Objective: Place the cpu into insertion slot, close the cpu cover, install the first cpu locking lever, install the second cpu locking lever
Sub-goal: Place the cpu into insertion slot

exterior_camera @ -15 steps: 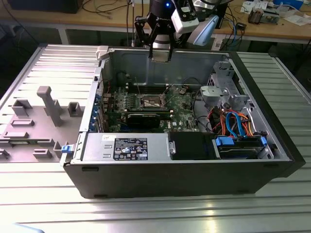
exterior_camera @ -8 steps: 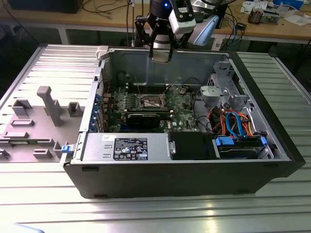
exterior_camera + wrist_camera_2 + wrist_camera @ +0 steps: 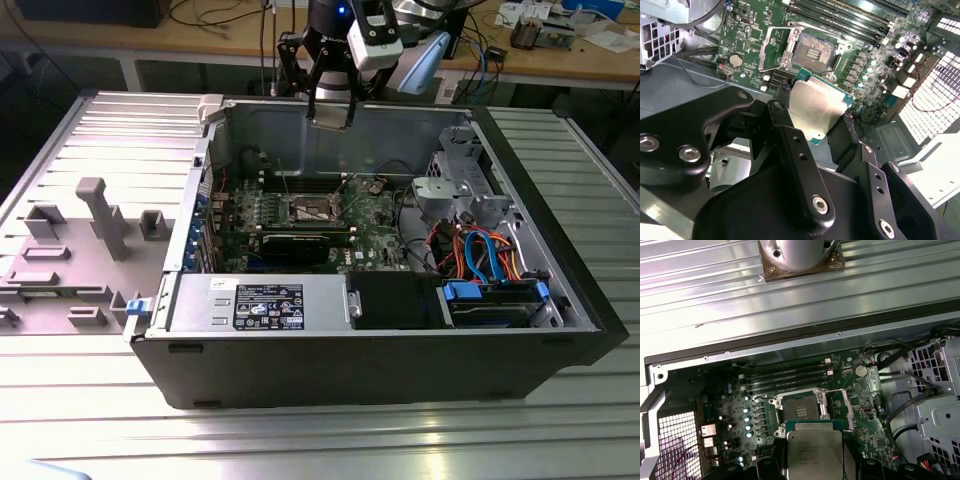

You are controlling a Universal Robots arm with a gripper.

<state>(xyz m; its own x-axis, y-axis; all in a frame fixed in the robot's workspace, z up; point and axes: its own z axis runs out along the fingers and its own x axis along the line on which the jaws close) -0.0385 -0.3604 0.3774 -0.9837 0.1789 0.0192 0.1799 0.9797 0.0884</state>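
My gripper (image 3: 330,112) hangs above the open computer case, shut on the cpu (image 3: 816,106), a flat square chip with a silver-grey top. The black fingers (image 3: 779,116) clamp the chip's two opposite edges. Below and beyond the chip lies the insertion slot (image 3: 812,52), a square socket with a brownish pin field, bare, on the green circuit board (image 3: 747,35). The cpu cover (image 3: 774,46), a thin silver frame, stands swung open beside the socket. In the first wrist view the cpu (image 3: 814,454) hovers just short of the insertion slot (image 3: 801,410), with the cpu cover (image 3: 839,406) at its side.
Long memory slots (image 3: 785,376) run behind the socket. A black graphics card (image 3: 300,243) lies in front of it. A drive cage (image 3: 462,180) with coloured cables (image 3: 485,255) fills the exterior view's right, a power supply (image 3: 260,303) the front. A grey fixture (image 3: 95,215) stands left of the case.
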